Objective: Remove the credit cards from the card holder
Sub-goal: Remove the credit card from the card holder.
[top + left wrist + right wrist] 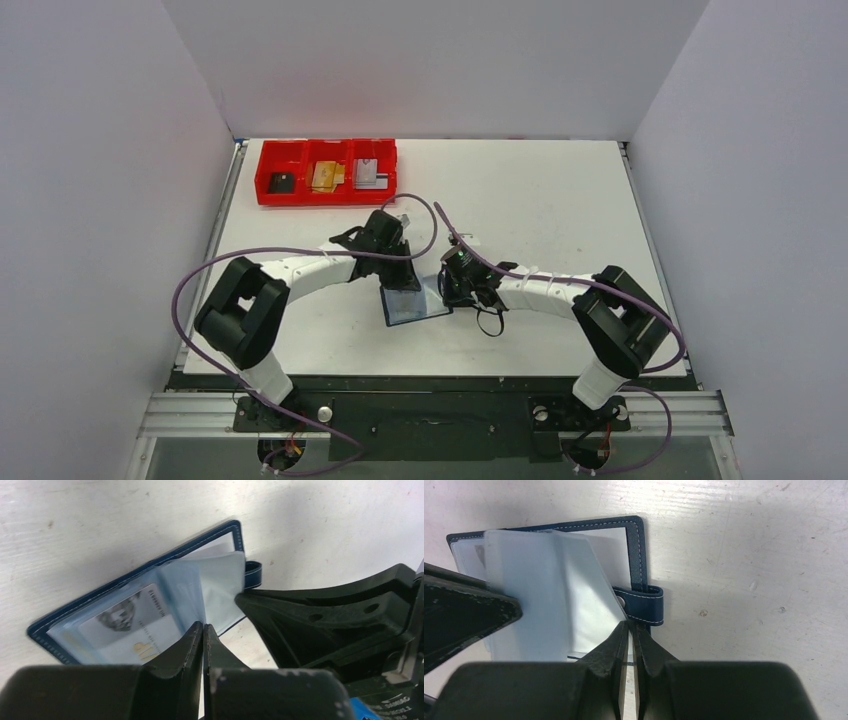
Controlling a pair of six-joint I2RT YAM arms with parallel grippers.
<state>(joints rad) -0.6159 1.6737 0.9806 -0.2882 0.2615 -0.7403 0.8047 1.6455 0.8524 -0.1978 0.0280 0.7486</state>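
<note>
Left gripper (203,626), right gripper (629,626): jaws together at open card holder (636,555); 3-compartment red tray (325,198) only overhead.

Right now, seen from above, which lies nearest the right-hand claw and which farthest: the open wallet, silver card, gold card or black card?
1. card holder, at the right gripper, mid-table.
2. silvery-grey card, right compartment of the red tray.
3. tan-gold card, middle compartment.
4. black card, left compartment, farthest.
</note>
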